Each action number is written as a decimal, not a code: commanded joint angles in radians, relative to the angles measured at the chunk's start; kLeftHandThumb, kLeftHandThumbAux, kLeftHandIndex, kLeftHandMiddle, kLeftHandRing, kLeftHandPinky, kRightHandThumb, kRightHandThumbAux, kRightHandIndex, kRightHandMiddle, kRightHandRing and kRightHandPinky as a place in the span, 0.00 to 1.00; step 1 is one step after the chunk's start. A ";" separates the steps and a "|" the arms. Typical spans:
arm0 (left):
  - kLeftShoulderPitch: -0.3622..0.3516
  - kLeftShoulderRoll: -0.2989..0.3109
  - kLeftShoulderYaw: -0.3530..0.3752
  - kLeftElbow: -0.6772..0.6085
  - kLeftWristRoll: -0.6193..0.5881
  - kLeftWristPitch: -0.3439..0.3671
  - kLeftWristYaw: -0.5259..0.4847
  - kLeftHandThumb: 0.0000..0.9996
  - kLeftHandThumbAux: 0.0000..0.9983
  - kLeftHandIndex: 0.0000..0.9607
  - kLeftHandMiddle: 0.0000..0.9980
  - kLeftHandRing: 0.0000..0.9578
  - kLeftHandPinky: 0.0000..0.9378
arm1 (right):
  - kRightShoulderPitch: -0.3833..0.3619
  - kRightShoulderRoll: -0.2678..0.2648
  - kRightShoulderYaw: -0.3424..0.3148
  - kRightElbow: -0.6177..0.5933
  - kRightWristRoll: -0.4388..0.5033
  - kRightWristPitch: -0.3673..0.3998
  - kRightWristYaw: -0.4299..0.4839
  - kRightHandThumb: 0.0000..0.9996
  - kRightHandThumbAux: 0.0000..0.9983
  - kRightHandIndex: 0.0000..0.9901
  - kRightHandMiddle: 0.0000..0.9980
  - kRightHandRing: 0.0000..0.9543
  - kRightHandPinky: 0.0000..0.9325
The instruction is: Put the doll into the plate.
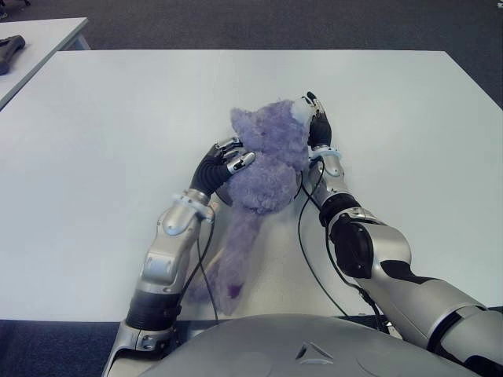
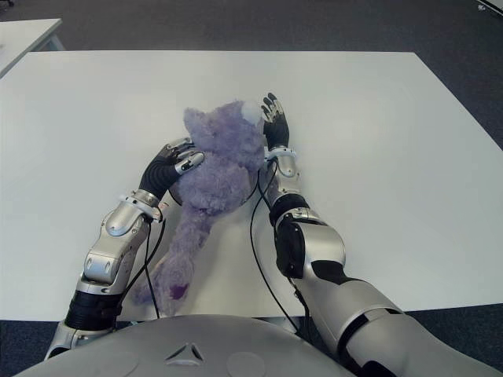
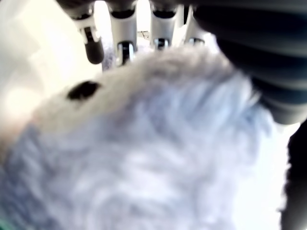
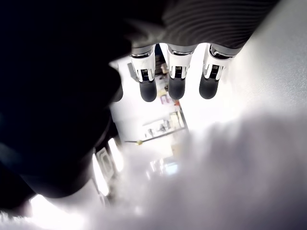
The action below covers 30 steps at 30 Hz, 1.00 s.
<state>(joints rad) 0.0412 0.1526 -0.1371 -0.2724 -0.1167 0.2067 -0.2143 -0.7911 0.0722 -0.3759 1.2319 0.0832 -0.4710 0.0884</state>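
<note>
A fluffy purple doll (image 1: 267, 165) sits in the middle of the white table (image 1: 110, 126), its head between my two hands and its long body trailing toward the front edge. My left hand (image 1: 230, 159) is on the doll's left side, with its fingers (image 3: 123, 33) curled over the fur. My right hand (image 1: 317, 124) stands against the doll's right side, and its fingers (image 4: 176, 81) point straight away from me, uncurled. Fur (image 4: 230, 182) fills the space under that palm. The edges of the plate show under the doll.
A second white table (image 1: 39, 35) stands at the far left with a dark object (image 1: 12, 49) on it. Dark carpet (image 1: 314, 23) lies beyond the far edge. Black cables (image 1: 306, 251) hang along both forearms near the front edge.
</note>
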 commanded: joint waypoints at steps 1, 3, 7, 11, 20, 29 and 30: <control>0.027 0.039 -0.032 0.064 0.010 0.063 -0.058 0.19 0.54 0.00 0.01 0.04 0.10 | 0.219 0.074 -0.018 0.129 0.013 0.108 -0.012 0.27 0.83 0.04 0.01 0.00 0.05; 0.027 0.044 -0.030 0.068 0.005 0.067 -0.066 0.18 0.54 0.00 0.01 0.03 0.07 | 0.219 0.074 -0.015 0.128 0.011 0.105 -0.012 0.27 0.84 0.04 0.01 0.00 0.04; 0.024 0.054 -0.028 0.076 -0.001 0.075 -0.078 0.16 0.52 0.00 0.00 0.02 0.06 | 0.222 0.075 -0.008 0.127 0.002 0.085 -0.017 0.21 0.85 0.03 0.00 0.00 0.01; 0.023 0.062 -0.024 0.078 0.002 0.079 -0.079 0.15 0.50 0.00 0.00 0.01 0.06 | 0.221 0.076 -0.009 0.127 0.004 0.085 -0.020 0.19 0.87 0.03 0.00 0.00 0.02; 0.022 0.082 -0.009 0.074 -0.006 0.089 -0.088 0.11 0.50 0.00 0.00 0.00 0.01 | 0.218 0.074 -0.010 0.127 0.005 0.093 -0.024 0.36 0.89 0.02 0.02 0.00 0.02; 0.017 0.107 0.011 0.056 -0.010 0.110 -0.096 0.06 0.50 0.00 0.00 0.00 0.00 | 0.216 0.074 -0.016 0.127 0.011 0.096 -0.021 0.42 0.88 0.03 0.02 0.00 0.03; 0.015 0.110 0.012 0.056 -0.010 0.112 -0.098 0.05 0.49 0.00 0.00 0.00 0.00 | 0.216 0.074 -0.016 0.127 0.013 0.097 -0.020 0.43 0.88 0.03 0.02 0.00 0.03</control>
<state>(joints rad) 0.0195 0.2275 -0.1242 -0.2684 -0.1209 0.2255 -0.2728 -0.7910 0.0722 -0.3738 1.2319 0.0821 -0.4712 0.0852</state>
